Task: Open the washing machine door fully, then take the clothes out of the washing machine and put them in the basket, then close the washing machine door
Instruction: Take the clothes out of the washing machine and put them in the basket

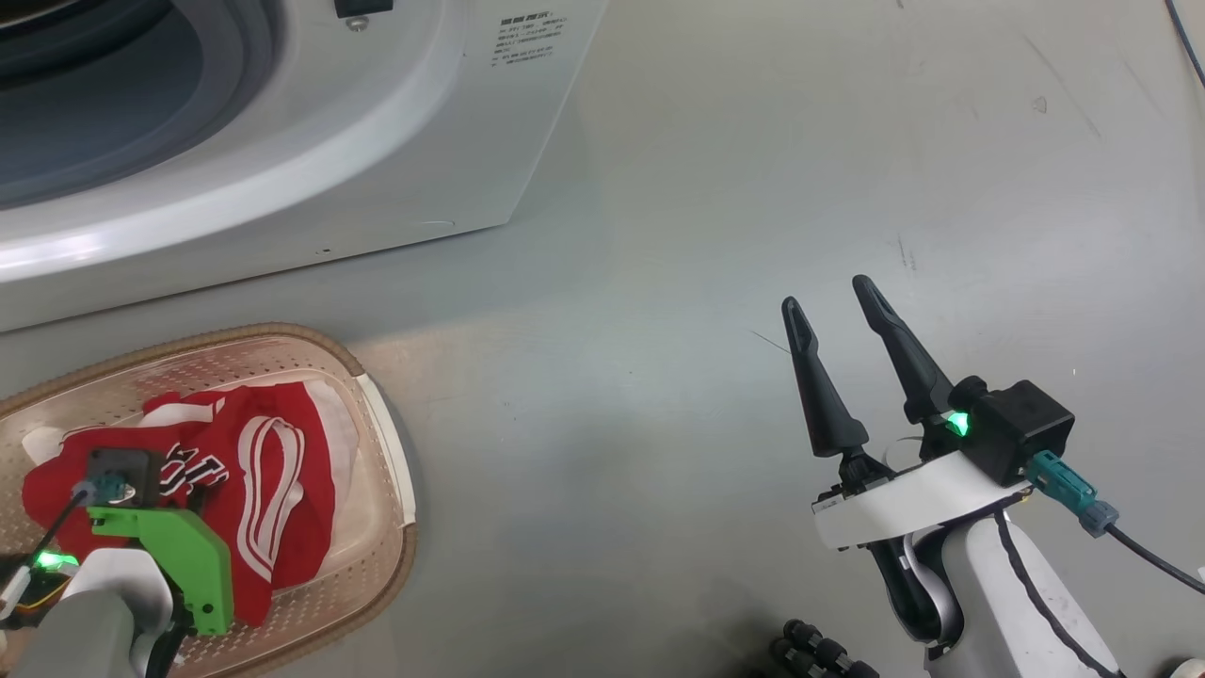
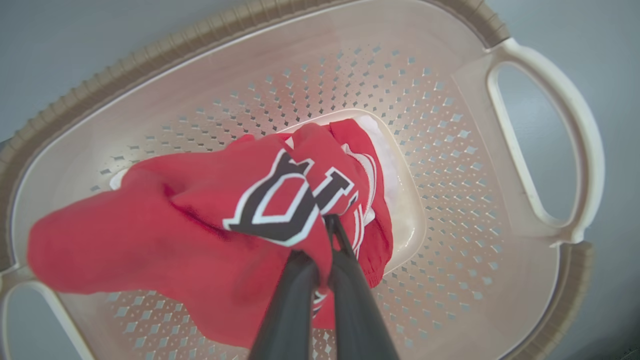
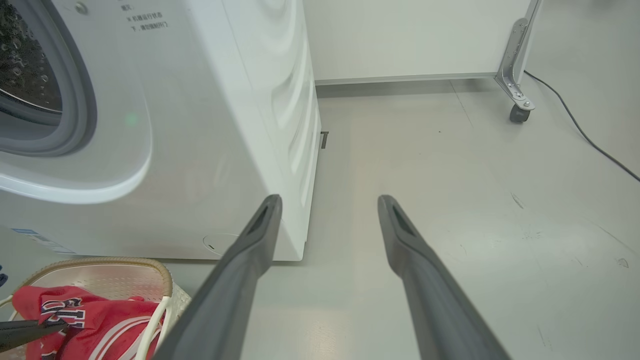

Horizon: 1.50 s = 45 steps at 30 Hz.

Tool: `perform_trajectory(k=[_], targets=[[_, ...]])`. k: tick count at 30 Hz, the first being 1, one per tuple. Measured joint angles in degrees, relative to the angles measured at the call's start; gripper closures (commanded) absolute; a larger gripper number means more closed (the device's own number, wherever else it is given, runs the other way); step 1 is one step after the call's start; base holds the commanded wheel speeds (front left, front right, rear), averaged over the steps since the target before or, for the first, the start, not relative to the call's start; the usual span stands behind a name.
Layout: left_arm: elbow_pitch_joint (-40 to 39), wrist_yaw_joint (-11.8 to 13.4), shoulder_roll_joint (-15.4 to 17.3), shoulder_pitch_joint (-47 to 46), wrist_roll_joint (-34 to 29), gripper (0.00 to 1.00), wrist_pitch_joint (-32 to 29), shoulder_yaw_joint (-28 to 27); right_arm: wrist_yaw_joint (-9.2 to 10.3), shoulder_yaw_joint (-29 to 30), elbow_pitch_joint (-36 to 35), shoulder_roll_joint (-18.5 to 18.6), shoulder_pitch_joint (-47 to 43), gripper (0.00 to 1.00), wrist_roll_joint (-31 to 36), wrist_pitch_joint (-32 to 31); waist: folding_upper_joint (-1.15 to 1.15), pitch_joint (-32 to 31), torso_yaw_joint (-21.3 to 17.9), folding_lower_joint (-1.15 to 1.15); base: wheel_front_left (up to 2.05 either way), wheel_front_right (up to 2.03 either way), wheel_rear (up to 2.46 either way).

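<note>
The cream basket (image 1: 254, 330) stands on the floor in front of the white washing machine (image 1: 377, 141). Red clothes (image 1: 273, 471) with white stripes and black-and-white lettering lie in it. My left gripper (image 2: 330, 222) is over the basket, shut on a fold of the red clothes (image 2: 200, 235), whose far end rests on the basket's floor (image 2: 450, 150). My right gripper (image 1: 827, 297) hovers open and empty over bare floor, to the right of the machine. The machine's mouth, with its grey gasket (image 3: 82, 100) and steel drum (image 3: 25, 50), stands uncovered. The washing machine door is out of view.
Grey floor (image 1: 706, 235) spreads to the right of the machine. In the right wrist view a caster wheel (image 3: 517, 113) on a metal leg stands by a white wall panel, and a black cable (image 3: 580, 130) runs across the floor at the far right.
</note>
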State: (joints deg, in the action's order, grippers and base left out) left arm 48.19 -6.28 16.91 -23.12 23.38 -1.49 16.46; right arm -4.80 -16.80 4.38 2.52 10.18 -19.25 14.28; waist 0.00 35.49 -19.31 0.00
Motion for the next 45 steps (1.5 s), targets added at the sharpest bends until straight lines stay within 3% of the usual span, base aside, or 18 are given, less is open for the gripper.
perform_trajectory(k=[1, 2, 3, 22, 30, 45], targets=[[0.29, 0.0, -0.05, -0.35, 0.07, 1.0, 0.05, -0.05, 0.01, 0.1, 0.0, -0.01, 0.03, 0.0, 0.01, 0.0, 0.0, 0.06, 0.1, 0.0, 0.0, 0.0, 0.0], [0.59, 0.0, -0.23, -0.75, 0.09, 0.64, 0.09, -0.04, 0.29, 0.41, -0.01, -0.03, 0.05, 0.0, 0.02, 0.0, 0.0, 0.09, 0.25, 0.0, 0.0, 0.0, 0.0], [0.87, 0.01, -0.52, -1.15, 0.14, 0.0, 0.54, -0.1, 0.41, 0.68, -0.01, -0.02, 0.13, 0.0, 0.02, 0.0, 0.0, 0.1, 0.46, 0.0, 0.0, 0.0, 0.0], [5.72, -0.27, -4.27, -1.83, 1.05, 0.0, 7.66, 0.14, 0.41, 2.44, 1.98, 0.0, 2.3, 0.0, -0.93, 0.0, 0.0, -6.49, 3.77, 0.0, 0.0, 0.0, 0.0], [1.64, -0.59, -7.19, -1.85, 1.62, 0.0, 14.94, 1.22, 0.4, 6.19, 3.28, 0.58, 0.27, 0.0, -0.33, 0.0, 0.0, -11.6, 6.6, 0.0, 0.0, 0.0, 0.0], [-8.66, -0.65, -11.01, 0.83, 3.26, 0.0, 15.93, 1.54, 0.15, 9.85, 3.5, 2.83, -5.14, 0.0, 0.31, 0.0, 0.0, -21.85, 15.57, 0.0, 0.0, 0.0, 0.0]])
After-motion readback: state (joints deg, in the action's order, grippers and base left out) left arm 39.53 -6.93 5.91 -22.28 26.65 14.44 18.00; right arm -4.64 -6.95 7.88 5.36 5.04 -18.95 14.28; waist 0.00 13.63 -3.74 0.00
